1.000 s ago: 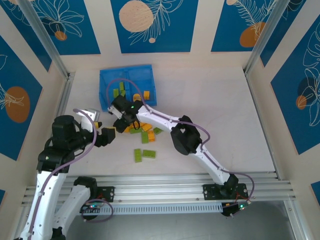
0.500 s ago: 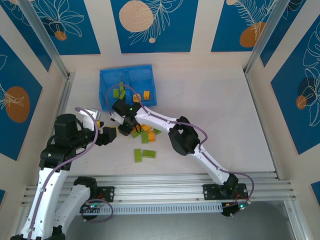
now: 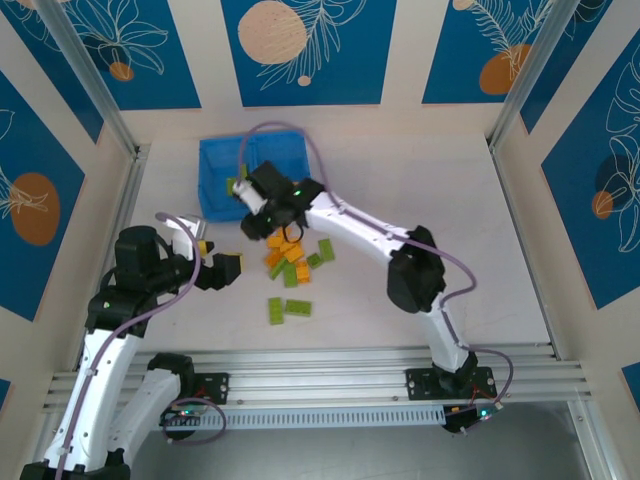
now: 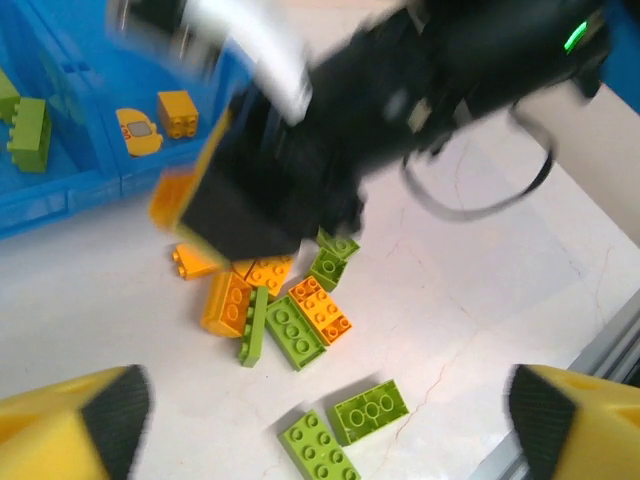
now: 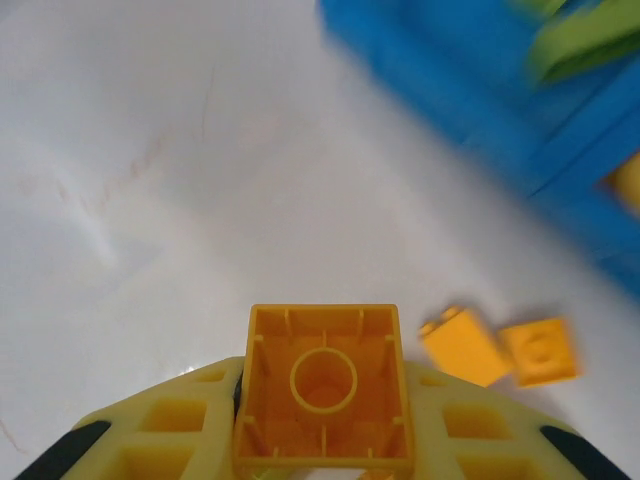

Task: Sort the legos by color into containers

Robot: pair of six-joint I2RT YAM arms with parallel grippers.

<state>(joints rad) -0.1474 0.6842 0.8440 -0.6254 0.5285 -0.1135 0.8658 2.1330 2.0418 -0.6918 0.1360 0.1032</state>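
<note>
The white table (image 3: 440, 200) is lying under everything. The right arm (image 3: 360, 228) is reaching far across it, and the left arm (image 3: 120, 310) is bending near the left side.

The blue tray (image 3: 215, 165) is sitting past both grippers. From the left fingers it is lying ahead and off to the left, well apart. From the right fingers it is lying ahead and to the right. Green legos (image 4: 30, 130) are lying in its left part and orange legos (image 4: 178, 112) are lying in its right part.

The left gripper (image 4: 328, 420) is hanging over the table with its two yellow fingers (image 4: 60, 425) spread wide and holding nothing. The right gripper (image 5: 325, 405) is hanging in front of the tray. Its yellow fingers (image 5: 180, 430) are pinching an orange lego (image 5: 325, 375) from both sides, and the hollow side of that lego is facing the wrist camera.

The pile of legos (image 4: 280, 300), green and orange mixed, is lying on the table ahead of the spread left fingers, between them and the tray. The right gripper is hanging over the far side of this pile, looking blurry in the left wrist view.

Two green legos (image 4: 370, 408) are lying side by side, nearest to the left fingers, in the gap between the fingertips.

Two small orange pieces (image 5: 465, 347) are lying on the table just to the right of the right fingers, touching each other.
</note>
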